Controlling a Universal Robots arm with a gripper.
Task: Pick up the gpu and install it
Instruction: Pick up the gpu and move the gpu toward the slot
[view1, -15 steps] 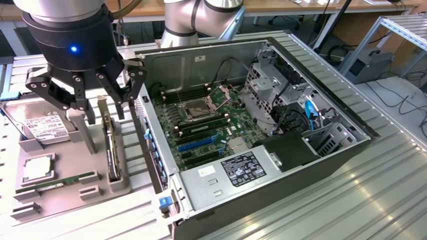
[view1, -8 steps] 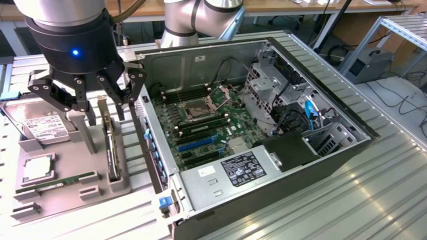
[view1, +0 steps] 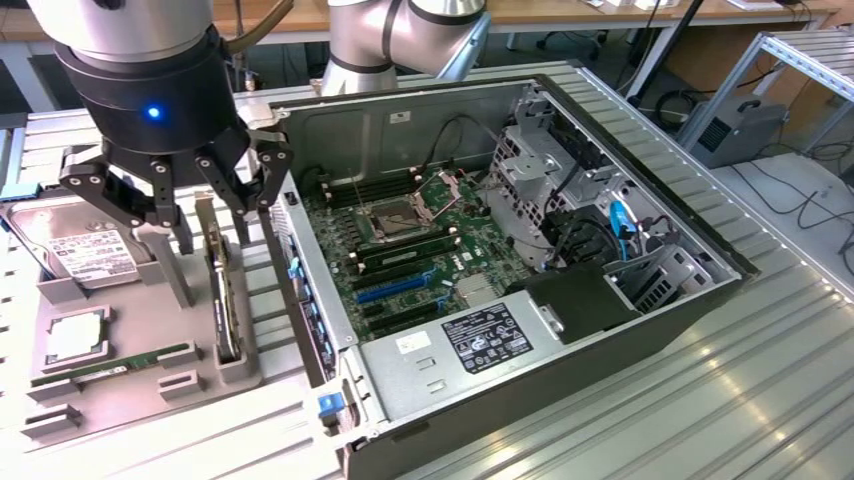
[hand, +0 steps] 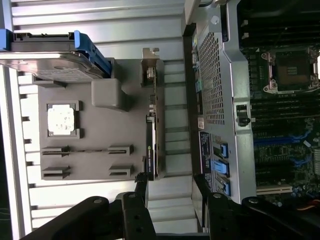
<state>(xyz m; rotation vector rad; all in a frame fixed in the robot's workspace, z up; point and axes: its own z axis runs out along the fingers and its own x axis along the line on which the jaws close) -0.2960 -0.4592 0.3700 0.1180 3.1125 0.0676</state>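
Observation:
The gpu (view1: 224, 300) stands on its edge in a slot of the grey fixture tray (view1: 127, 400), just beside the open computer case (view1: 561, 330). It is a thin dark card; its silver bracket (hand: 150, 62) shows in the wrist view, with the gpu (hand: 152, 140) seen edge-on. My gripper (view1: 203, 208) hovers right over the card's near half. It is open, its black fingers (hand: 141, 182) spread wide and holding nothing. The motherboard (view1: 414, 265) with its blue slots (view1: 394, 287) lies bare inside the case.
On the fixture tray (hand: 95, 112) also sit a hard drive (view1: 87, 255), a CPU (view1: 74, 337) and a RAM stick (view1: 114, 368). The case's side wall (view1: 300, 290) rises right next to the card. Drive cages and cables (view1: 587, 220) crowd the case towards the exterior view's right.

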